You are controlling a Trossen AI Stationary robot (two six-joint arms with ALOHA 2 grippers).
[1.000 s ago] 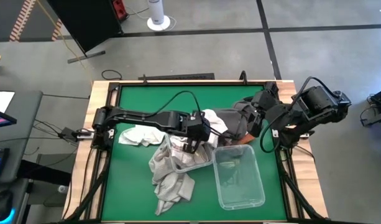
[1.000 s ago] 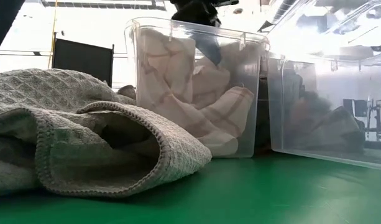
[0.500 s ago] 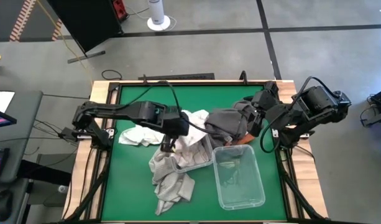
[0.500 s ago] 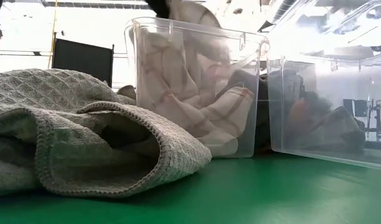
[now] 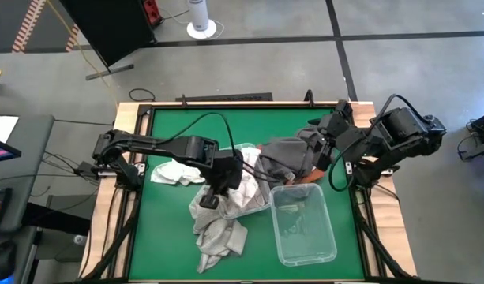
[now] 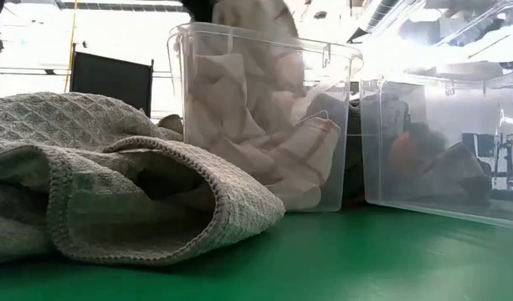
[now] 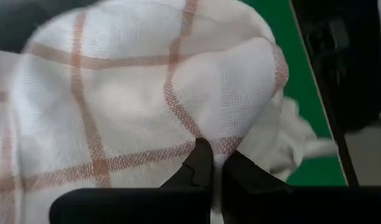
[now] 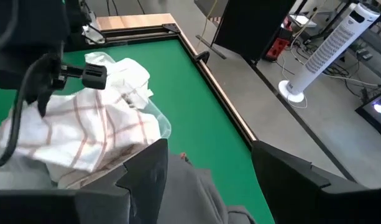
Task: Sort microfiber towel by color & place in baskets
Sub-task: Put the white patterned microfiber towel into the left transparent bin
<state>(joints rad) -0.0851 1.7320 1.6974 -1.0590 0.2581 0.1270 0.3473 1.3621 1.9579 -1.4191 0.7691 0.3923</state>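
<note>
A white towel with orange-brown checks [image 5: 245,189] rises out of the left of two clear baskets [image 5: 259,208], with my left gripper [image 7: 212,171] shut on it over the basket's left side [image 5: 212,197]. The second basket [image 5: 305,244] stands to its right, empty. My right gripper [image 8: 209,180] stands open, raised over a dark grey towel heap [image 5: 289,158] at the far right. I cannot tell whether it touches that heap. My left gripper pinches a bulging fold of the checked towel [image 7: 206,140] between its two fingertips, slanting down from the table's left. The towel's top stands above the basket's rim [image 6: 256,17]. Its lower part still lies inside the basket [image 6: 273,167].
Light grey waffle towels [image 5: 214,233] lie heaped on the near left, close to the low camera [image 6: 114,176]. A crumpled white towel [image 5: 174,172] lies on the green mat at the left. Wooden rails [image 5: 127,110] frame the table.
My left gripper has gone from over the basket's middle toward the table's left edge and a little up, its wrist turning. The checked towel has been drawn up with it, its top now above the rim while its lower part stays in the basket.
</note>
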